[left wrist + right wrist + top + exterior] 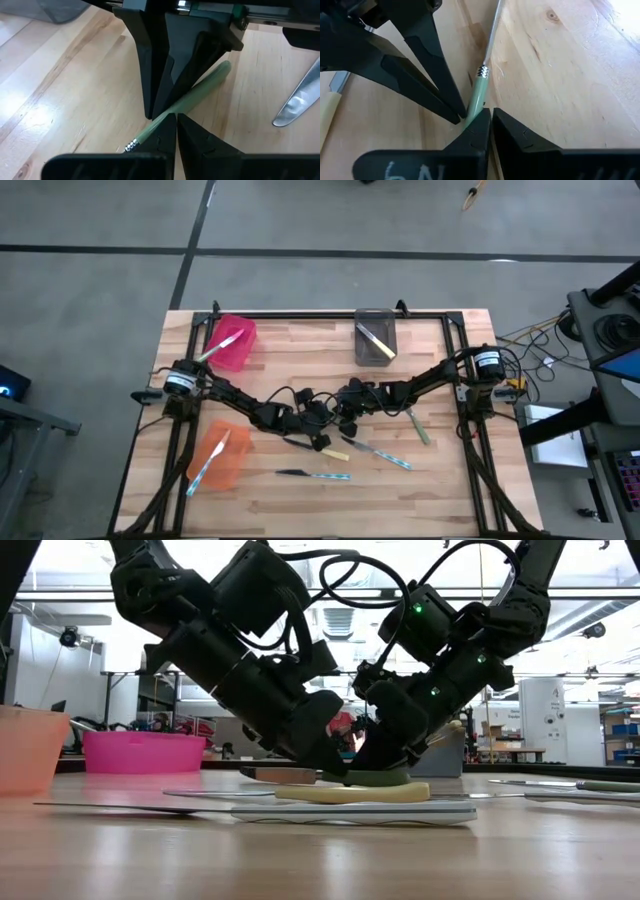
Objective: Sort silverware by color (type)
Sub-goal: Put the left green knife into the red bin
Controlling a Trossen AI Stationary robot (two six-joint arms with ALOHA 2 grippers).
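Both grippers meet at the table's middle on one green-handled knife, which lies flat on the wood. My left gripper is shut, empty, at its handle. My right gripper is nearly shut, empty, at the same handle, tip to tip with the left. In the low view the left gripper slants in from the left and the right gripper from the right. The knife's blade points away from the right wrist camera. In the high view the grippers hide this knife. My left gripper is shut at the green handle near its blade end with nothing between its two fingers, slanting down from the table's left, and lies across the handle. The handle lies on the table. My right gripper is nearly shut at the same handle a little behind the ridged collar, slanting down from the table's right; its fingertips cover the spot, and the knife lies on the wood.
A yellow-handled knife, two blue-handled knives and a green-handled knife lie on the near half. The pink bin, grey bin and orange bin each hold a knife.
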